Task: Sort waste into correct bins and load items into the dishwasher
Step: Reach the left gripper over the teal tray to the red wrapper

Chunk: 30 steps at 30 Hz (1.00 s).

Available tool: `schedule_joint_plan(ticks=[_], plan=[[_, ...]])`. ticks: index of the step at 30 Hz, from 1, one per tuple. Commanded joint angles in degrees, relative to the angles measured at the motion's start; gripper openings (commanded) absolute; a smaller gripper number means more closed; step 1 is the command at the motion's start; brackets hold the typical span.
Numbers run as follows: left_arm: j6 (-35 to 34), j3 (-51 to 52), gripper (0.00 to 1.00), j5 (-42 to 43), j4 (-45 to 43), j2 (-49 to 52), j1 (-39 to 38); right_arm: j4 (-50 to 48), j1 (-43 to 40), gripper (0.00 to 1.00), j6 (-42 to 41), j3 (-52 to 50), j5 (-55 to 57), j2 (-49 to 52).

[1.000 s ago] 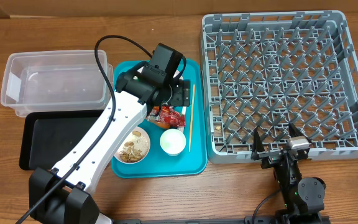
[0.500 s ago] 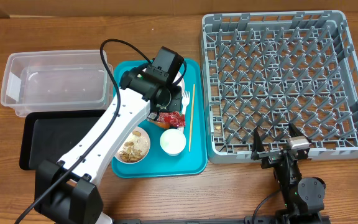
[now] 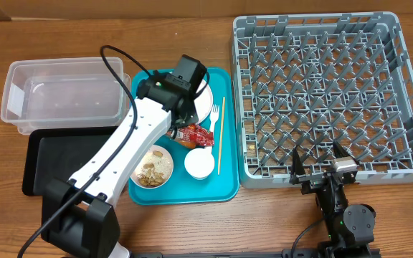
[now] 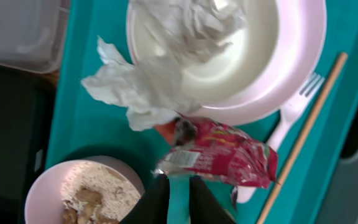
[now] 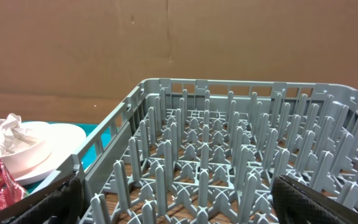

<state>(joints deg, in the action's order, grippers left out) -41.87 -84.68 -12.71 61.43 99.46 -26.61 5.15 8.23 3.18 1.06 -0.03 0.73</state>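
My left gripper (image 4: 179, 177) hangs over the teal tray (image 3: 224, 188), its jaws nearly together and holding nothing, near the red snack wrapper (image 4: 229, 152). The wrapper lies against the round pale plate (image 4: 278, 68), which holds a crumpled white napkin (image 4: 160, 81). An orange carrot piece (image 4: 165, 129) peeks out beside the wrapper. A white fork (image 4: 291, 118) and a wooden chopstick (image 4: 309, 124) lie to the right. A bowl of scraps (image 4: 86, 193) sits to the left. My right gripper (image 5: 179, 202) rests open at the grey dish rack (image 3: 321, 86).
A small white cup (image 3: 199, 163) stands on the teal tray near the bowl (image 3: 155, 167). The clear tub (image 3: 20, 75) and the black tray (image 3: 56, 168) sit left of the teal tray. The left arm (image 3: 127, 150) slants across the teal tray's left side.
The left jaws stood open over the plate and have nearly closed above the wrapper, and the wrist has shifted a little to the left. The right arm has not moved.
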Motion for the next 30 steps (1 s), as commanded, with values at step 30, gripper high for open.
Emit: schedule_joint_plan(ticks=[30], plan=[[1.2, 12.0, 0.42, 2.3, -17.3, 0.6, 1.1, -0.3, -0.3, 1.0, -0.2, -0.6, 0.0, -0.5]])
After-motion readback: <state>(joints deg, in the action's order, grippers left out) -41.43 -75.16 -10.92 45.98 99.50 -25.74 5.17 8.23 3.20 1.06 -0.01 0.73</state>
